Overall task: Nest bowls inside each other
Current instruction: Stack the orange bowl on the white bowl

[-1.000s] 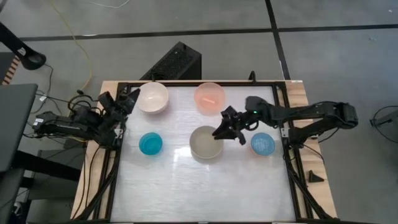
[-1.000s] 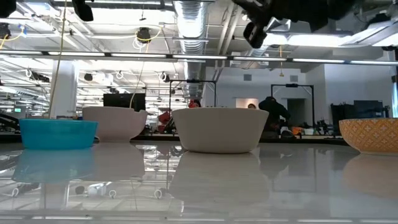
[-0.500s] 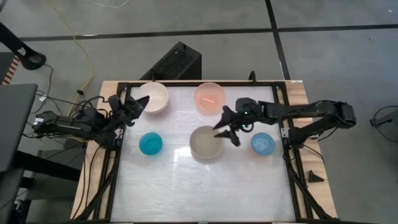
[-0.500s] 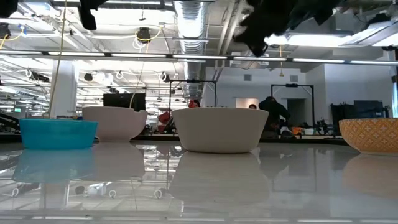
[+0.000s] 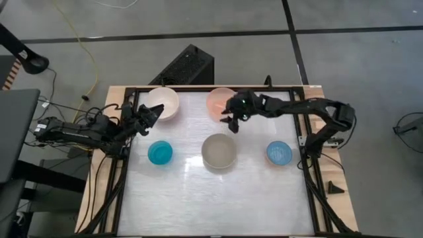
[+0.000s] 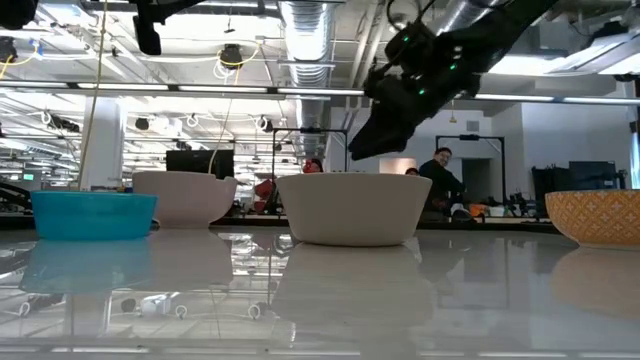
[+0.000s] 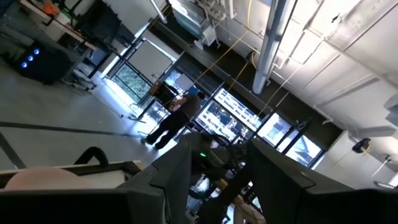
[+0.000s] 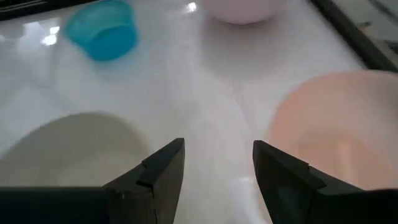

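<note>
Bowls all separate on desk [image 5: 251, 192], none nested; right end effector [image 5: 230, 121] open, empty beside pink bowl [image 5: 221, 102], seemingly for grasp; left end effector [image 5: 147, 116] open near white bowl [image 5: 163, 103].

You get bright, even light from the long ceiling lamps [image 6: 300, 92] high in the room, and the shiny white table [image 5: 192, 192] throws it back as pale glare, so in the low view you see soft mirror copies under the bowls. From above, shadows on the table are faint and small. In your right wrist view the pink bowl [image 8: 329, 118] looks soft and blurry, and the dark arm [image 6: 420, 75] looks nearly black against the white table.
</note>
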Robot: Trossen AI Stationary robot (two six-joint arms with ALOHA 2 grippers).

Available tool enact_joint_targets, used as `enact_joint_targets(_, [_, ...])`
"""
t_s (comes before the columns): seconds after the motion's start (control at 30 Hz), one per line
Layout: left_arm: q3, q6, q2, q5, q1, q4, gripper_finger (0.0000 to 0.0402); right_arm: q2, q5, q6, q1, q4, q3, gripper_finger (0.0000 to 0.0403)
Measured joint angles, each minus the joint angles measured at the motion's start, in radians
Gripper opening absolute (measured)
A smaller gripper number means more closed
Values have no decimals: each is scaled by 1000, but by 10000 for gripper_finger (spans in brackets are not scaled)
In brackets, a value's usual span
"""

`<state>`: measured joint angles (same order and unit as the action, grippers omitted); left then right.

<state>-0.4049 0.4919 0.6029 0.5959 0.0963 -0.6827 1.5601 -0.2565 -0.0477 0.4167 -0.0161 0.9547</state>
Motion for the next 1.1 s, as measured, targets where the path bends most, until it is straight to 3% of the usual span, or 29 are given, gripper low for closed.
enact_joint_targets(0.27, [0, -15, 6, 27, -1, -11, 145, 201, -97, -66, 72, 164, 163, 221])
enact_joint_targets(0.6, [0, -14, 6, 37, -1, -16, 145, 407, 6, -124, 69, 402, 367, 209])
enact_joint_targets(0.73, [0, -13, 6, 41, -1, -13, 145, 442, -1, -105, 69, 440, 405, 160])
enact_joint_targets(0.93, [0, -17, 6, 104, -2, 46, 145, 416, -31, -85, 71, 410, 417, 38])
enact_joint_targets(1.1, [0, -17, 6, 149, -34, 155, 145, 361, -114, -42, 78, 393, 410, 34])
